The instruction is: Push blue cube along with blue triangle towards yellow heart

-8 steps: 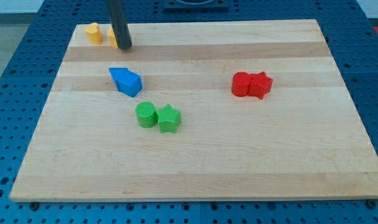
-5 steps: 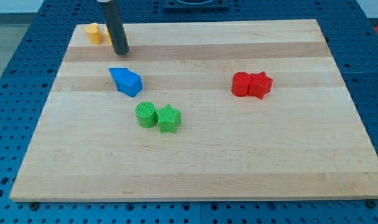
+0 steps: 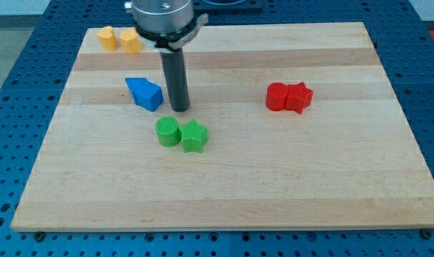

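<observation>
- the blue cube (image 3: 151, 96) and the blue triangle (image 3: 136, 88) sit touching as one clump at the board's upper left, the triangle on the view's left side.
- the yellow heart (image 3: 130, 41) lies near the top-left corner, above the blue pair, with a yellow hexagon (image 3: 106, 38) just beside it to the right.
- my tip (image 3: 180, 108) stands just to the view's right of the blue cube, apart from it by a small gap; there is no claw here, only a rod, and it holds nothing.
- below the tip sit a green cylinder (image 3: 168, 132) and a green star (image 3: 193, 135), touching.
- two red blocks (image 3: 289, 97) lie well apart to the right.
- step in hand, as i judge it: lining up behind the blue pair.
- the next move calls for getting below the pair, then pushing toward the view's top.
</observation>
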